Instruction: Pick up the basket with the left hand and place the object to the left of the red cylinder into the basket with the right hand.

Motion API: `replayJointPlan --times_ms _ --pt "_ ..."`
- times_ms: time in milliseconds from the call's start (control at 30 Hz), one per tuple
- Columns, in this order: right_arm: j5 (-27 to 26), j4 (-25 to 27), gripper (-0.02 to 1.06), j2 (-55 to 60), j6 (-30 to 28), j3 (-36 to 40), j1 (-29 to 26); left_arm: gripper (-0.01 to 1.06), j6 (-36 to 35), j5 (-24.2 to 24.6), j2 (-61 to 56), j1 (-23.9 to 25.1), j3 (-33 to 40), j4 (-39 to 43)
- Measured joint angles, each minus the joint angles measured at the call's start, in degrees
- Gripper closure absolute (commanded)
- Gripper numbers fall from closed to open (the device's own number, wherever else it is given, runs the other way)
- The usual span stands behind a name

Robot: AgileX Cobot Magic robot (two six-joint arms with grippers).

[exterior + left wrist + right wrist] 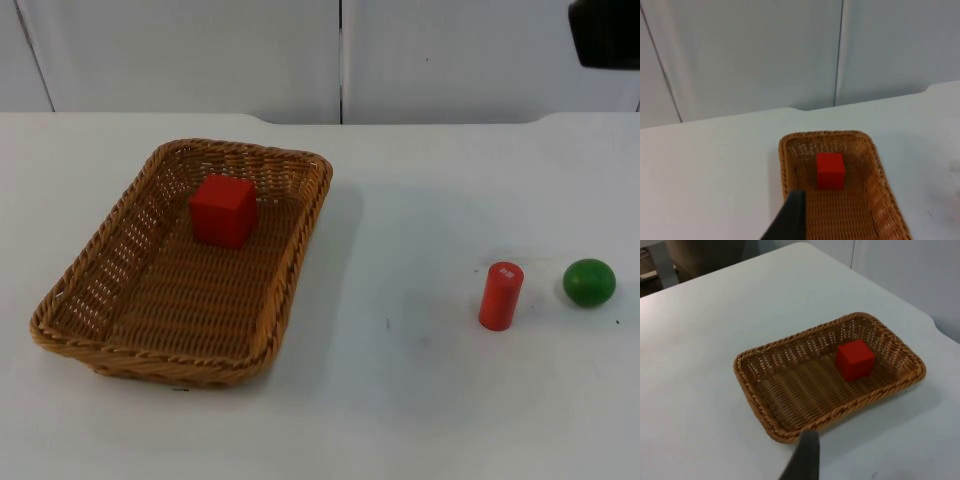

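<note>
Red block (223,209) inside basket (120,345) on white surface (400,400), red cylinder (501,295) and green ball (589,282) well apart, jaws' state unclear

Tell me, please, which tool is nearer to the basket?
Left, probably: the left tool hovers at the basket's near end, while the right tool hangs farther back, off its long side.

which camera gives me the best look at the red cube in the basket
The right wrist view shows the red cube best: three faces are visible, and it sits inside the wicker basket near one end. The top view shows the cube smaller. The left wrist view shows it from lower down.
</note>
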Motion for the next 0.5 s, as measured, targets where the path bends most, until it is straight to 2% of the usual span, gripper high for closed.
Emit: replayJointPlan --times_ms 233,500 --pt "-0.44 0.00 0.30 -0.97 0.07 1.65 0.00 0.16 -4.80 1.16 -3.53 0.00 0.00 5.53" --pt "-1.05 0.00 0.30 -10.86 0.32 9.42 0.00 0.16 -8.74 3.49 -8.17 0.00 0.00 11.72"
